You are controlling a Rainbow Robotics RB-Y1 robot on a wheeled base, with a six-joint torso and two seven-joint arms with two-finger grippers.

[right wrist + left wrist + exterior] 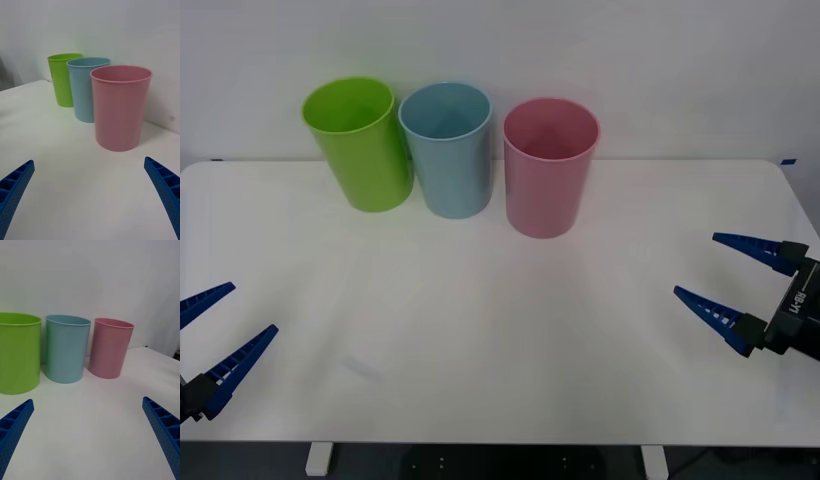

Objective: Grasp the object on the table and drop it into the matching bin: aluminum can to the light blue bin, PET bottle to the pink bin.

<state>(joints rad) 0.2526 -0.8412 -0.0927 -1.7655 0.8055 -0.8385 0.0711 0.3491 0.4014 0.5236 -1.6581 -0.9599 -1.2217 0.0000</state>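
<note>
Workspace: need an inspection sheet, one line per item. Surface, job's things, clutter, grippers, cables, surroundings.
Surface: white table, flat, rounded corners; a faint smudge near the left front.
Job's things: pink bin and light blue bin stand upright at the back edge, side by side, both looking empty from the front view. No bottle or can seen on the table.
Clutter: a lime green bin stands to the left of the light blue one.
Grippers: left gripper open, raised at the left front corner; right gripper open, at the right edge. Both hold nothing.
Cables: nothing seen.
Surroundings: plain white wall behind the bins.
</note>
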